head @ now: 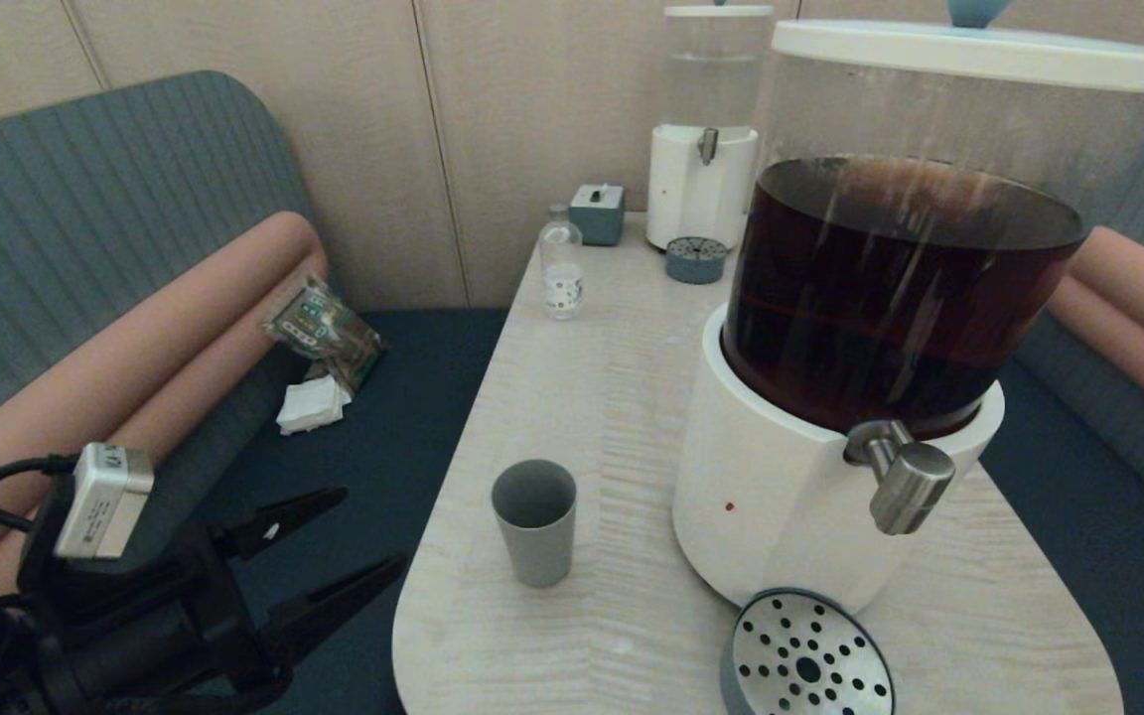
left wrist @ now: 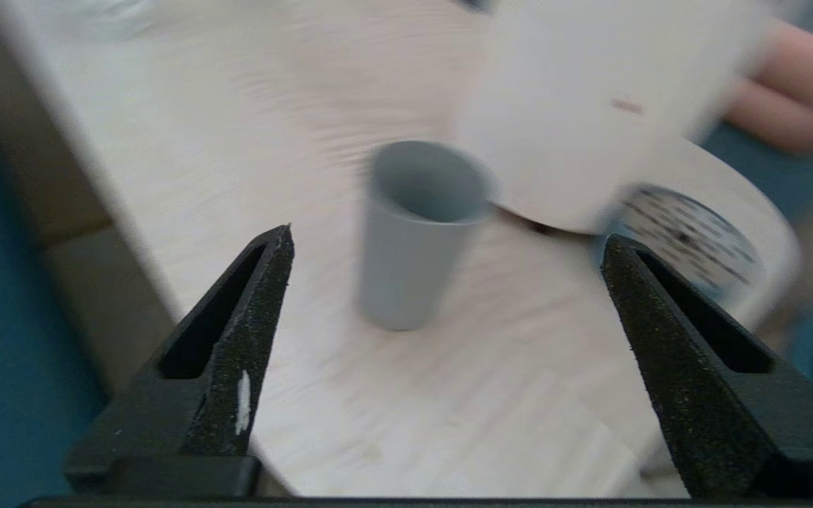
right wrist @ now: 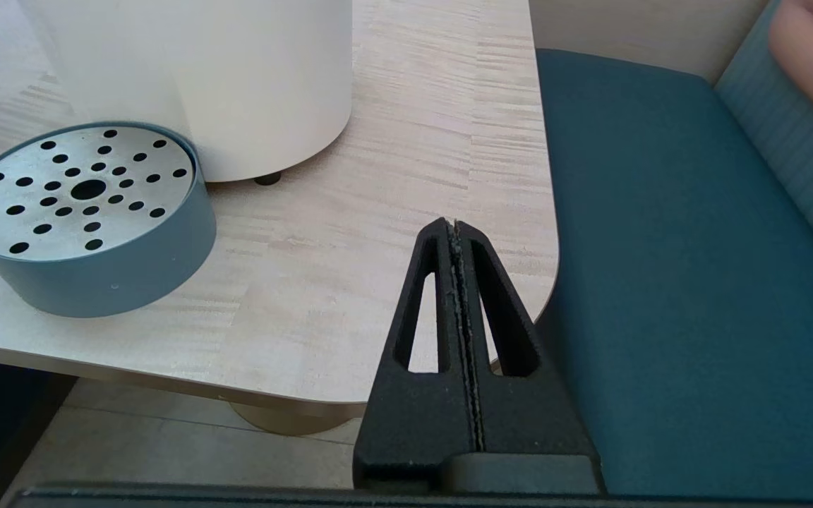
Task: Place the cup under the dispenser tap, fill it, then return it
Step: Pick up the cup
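The grey cup (head: 534, 521) stands upright and empty on the pale wooden table (head: 592, 397), left of the big dispenser (head: 830, 397) with dark brown liquid. Its steel tap (head: 905, 479) juts out above a round perforated drip tray (head: 805, 655). My left gripper (head: 371, 526) hangs open off the table's left edge, pointing at the cup (left wrist: 417, 229) and a little short of it; nothing is between its fingers (left wrist: 258, 296). My right gripper (right wrist: 453, 224) is shut and empty over the table's near right corner, beside the drip tray (right wrist: 89, 212); it does not show in the head view.
A small clear bottle (head: 562, 268), a small grey box (head: 597, 214) and a smaller clear-liquid dispenser (head: 706, 149) with its own drip tray (head: 696, 260) stand at the table's far end. Blue bench seats flank the table; a packet and tissue (head: 319, 348) lie on the left seat.
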Available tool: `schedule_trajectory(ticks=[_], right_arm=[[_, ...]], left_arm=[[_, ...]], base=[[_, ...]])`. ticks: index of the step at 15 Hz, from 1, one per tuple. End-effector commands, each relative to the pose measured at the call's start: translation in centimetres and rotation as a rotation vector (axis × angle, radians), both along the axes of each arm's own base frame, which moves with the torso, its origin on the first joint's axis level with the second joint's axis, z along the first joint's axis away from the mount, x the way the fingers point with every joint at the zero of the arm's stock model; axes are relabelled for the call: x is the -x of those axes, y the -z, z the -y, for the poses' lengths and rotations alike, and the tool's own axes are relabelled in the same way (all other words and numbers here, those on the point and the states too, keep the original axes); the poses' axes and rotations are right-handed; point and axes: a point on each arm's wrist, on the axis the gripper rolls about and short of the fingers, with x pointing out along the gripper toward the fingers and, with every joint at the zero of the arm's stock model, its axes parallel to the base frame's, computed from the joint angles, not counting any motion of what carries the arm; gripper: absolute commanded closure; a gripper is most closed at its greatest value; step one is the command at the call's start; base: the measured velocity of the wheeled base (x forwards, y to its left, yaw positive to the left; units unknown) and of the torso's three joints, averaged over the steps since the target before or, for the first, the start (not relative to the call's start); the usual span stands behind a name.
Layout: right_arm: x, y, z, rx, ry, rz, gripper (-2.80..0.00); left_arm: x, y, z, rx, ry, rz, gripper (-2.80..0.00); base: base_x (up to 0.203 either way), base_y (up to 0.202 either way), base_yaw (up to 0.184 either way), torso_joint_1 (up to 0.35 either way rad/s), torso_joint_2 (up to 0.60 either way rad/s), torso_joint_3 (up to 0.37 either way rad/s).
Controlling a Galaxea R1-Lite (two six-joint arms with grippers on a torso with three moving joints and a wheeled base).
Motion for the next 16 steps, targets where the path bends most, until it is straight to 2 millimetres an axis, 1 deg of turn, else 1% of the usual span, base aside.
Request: schedule_trajectory(ticks=[1, 2, 3, 4, 5, 6, 7, 9, 11, 15, 16], right_arm=[[0.0, 0.3, 0.0, 0.001, -0.001, -0.005, 0.0], [0.0, 0.3, 0.0, 0.001, 0.0, -0.005, 0.0], [0.0, 0.3, 0.0, 0.001, -0.002, -0.005, 0.0], [0.0, 0.3, 0.0, 0.001, 0.0, -0.005, 0.0], [0.0, 0.3, 0.0, 0.001, -0.002, -0.005, 0.0], [0.0, 0.3, 0.0, 0.001, -0.001, -0.005, 0.0], [0.0, 0.3, 0.0, 0.001, 0.0, -0.005, 0.0], [0.0, 0.3, 0.0, 0.003, 0.0, -0.005, 0.0], [0.0, 0.3, 0.0, 0.001, 0.0, -0.005, 0.0], [0.0, 0.3, 0.0, 0.001, 0.0, -0.005, 0.0], [0.0, 0.3, 0.0, 0.001, 0.0, -0.005, 0.0]], left_arm=[[0.8, -0.6, 0.0, -0.011, 0.076, 0.057, -2.8], [0.8, -0.4, 0.1, -0.023, 0.146, 0.058, -2.8], [0.3, -0.2, 0.1, -0.027, 0.173, 0.042, -2.8], [-0.8, -0.4, 0.0, -0.029, 0.171, 0.054, -2.8], [-2.2, -1.2, -0.2, -0.03, 0.17, 0.096, -2.8], [-3.2, -1.6, -1.0, -0.034, 0.17, 0.117, -2.8], [-3.9, -1.4, -2.0, -0.04, 0.173, 0.11, -2.8], [-5.3, 0.3, -3.7, -0.057, 0.201, 0.061, -2.8], [-6.2, 2.1, -4.5, -0.081, 0.239, 0.037, -2.8], [-8.4, 3.1, -4.8, -0.08, 0.38, 0.053, -2.8], [-8.9, 3.4, -4.9, -0.08, 0.391, 0.053, -2.8]], base=[[0.0, 0.0, 0.0, 0.0, 0.0, 0.0], [0.0, 0.0, 0.0, 0.0, 0.0, 0.0], [0.0, 0.0, 0.0, 0.0, 0.0, 0.0], [0.0, 0.0, 0.0, 0.0, 0.0, 0.0], [0.0, 0.0, 0.0, 0.0, 0.0, 0.0], [0.0, 0.0, 0.0, 0.0, 0.0, 0.0], [0.0, 0.0, 0.0, 0.0, 0.0, 0.0], [0.0, 0.0, 0.0, 0.0, 0.0, 0.0], [0.0, 0.0, 0.0, 0.0, 0.0, 0.0], [0.0, 0.0, 0.0, 0.0, 0.0, 0.0], [0.0, 0.0, 0.0, 0.0, 0.0, 0.0]])
